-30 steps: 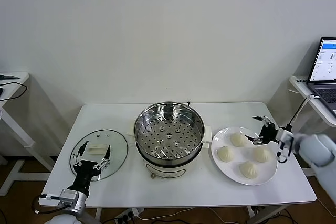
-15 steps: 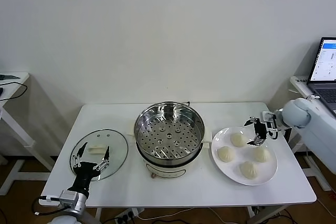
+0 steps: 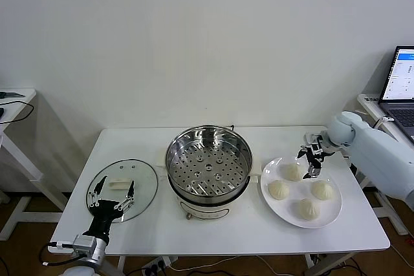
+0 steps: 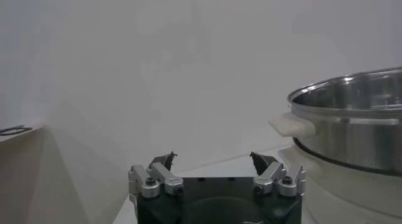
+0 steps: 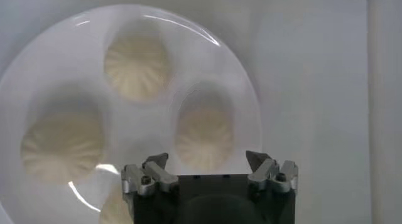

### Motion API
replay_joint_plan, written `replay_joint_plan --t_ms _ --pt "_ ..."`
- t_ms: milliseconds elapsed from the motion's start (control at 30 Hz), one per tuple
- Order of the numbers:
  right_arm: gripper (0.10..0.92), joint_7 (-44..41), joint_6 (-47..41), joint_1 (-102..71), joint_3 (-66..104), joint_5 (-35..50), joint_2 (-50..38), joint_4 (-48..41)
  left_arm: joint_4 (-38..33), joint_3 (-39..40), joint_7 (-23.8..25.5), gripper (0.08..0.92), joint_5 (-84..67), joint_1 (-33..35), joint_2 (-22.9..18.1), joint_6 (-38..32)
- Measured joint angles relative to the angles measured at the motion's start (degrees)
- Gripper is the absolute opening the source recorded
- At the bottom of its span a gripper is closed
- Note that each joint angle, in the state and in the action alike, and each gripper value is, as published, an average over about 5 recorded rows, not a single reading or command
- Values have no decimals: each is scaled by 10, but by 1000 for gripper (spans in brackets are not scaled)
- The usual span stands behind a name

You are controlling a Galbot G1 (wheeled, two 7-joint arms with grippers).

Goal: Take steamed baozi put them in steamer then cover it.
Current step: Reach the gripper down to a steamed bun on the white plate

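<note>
The white bench (image 3: 272, 237) carries every task item; no brand, label or legible writing shows on any of them. The steamer (image 3: 208, 159), a shiny steel pot with a perforated tray in a white base, stands at the bench centre and holds nothing. At its 9 o'clock lies the cover (image 3: 122, 189), a clear glass lid with a white handle, flat on the bench. At the steamer's 3 o'clock sits a white plate (image 3: 331, 214) with four steamed baozi (image 3: 279, 189) on it, arranged in a loose ring. The right end effector (image 3: 311, 158) hangs over the plate's far edge, just above the baozi at the plate's 12 o'clock; its fingers (image 5: 156, 162) are spread fully wide and grip nothing, and in the right wrist view one bun (image 5: 203, 135) lies directly between them, not touched. The left end effector (image 3: 112, 195) is parked at the near left corner, over the near rim of the cover, fingers (image 4: 163, 161) fully apart and empty.
</note>
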Motion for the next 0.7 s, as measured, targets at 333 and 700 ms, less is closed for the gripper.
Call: replay_joint_plan --t_ms 333,700 --pt "823 1 6 -12 11 -31 26 -30 0 2 0 823 1 2 -3 -1" --pt "792 6 12 -22 23 -48 37 -41 2 2 -1 823 2 1 -3 -3"
